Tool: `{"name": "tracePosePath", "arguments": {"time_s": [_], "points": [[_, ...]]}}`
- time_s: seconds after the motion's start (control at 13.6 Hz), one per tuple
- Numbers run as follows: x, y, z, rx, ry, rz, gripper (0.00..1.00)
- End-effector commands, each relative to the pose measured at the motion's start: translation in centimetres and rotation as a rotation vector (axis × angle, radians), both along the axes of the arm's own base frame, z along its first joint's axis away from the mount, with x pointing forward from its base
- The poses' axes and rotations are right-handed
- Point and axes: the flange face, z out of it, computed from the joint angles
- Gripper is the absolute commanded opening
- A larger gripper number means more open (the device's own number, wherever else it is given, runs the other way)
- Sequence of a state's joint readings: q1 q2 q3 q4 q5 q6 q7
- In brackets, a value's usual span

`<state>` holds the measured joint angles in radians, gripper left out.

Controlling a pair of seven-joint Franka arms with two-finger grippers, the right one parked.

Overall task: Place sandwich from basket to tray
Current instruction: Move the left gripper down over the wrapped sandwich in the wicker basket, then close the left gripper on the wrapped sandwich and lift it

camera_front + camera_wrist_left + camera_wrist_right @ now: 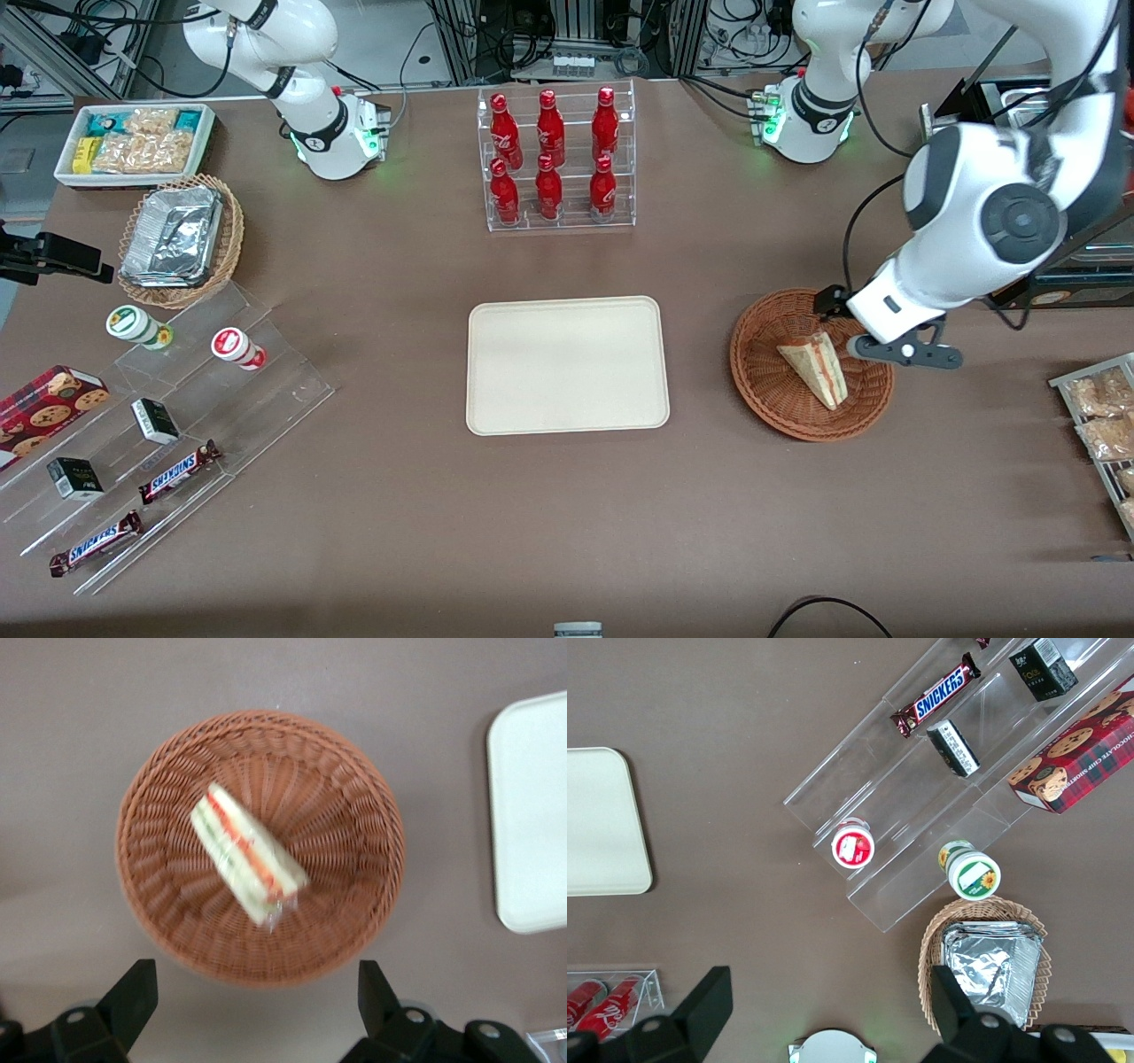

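The sandwich (819,365) (246,855), a pale wedge with red, orange and green layers, lies in the round reddish-brown basket (762,390) (345,815) toward the working arm's end of the table. My left gripper (873,330) (255,992) hangs open above the basket's rim, a little farther from the front camera than the sandwich. Nothing is between its black fingers (133,992), and it touches neither sandwich nor basket. The cream-beige tray (567,365) (532,815) lies flat at the table's middle, beside the basket, with nothing on it.
A clear rack of red bottles (556,159) stands farther from the front camera than the tray. Toward the parked arm's end are stepped acrylic shelves with snacks (168,416), a tan wicker basket of foil containers (182,239) and a white bin (133,142). Snack packets (1103,416) lie at the working arm's end.
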<state>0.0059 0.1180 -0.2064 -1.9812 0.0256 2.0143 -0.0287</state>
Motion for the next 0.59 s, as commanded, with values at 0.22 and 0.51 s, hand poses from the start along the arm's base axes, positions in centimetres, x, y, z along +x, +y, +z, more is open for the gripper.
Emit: {"name": "tracePosePath", "arguments": {"time_s": [0.22, 0.51], "points": [[-3.3, 1.2, -4.6, -0.005, -0.111, 0.154, 1.0], [-3.4, 1.3, -5.4, -0.019, -0.155, 0.509, 1.0]]}}
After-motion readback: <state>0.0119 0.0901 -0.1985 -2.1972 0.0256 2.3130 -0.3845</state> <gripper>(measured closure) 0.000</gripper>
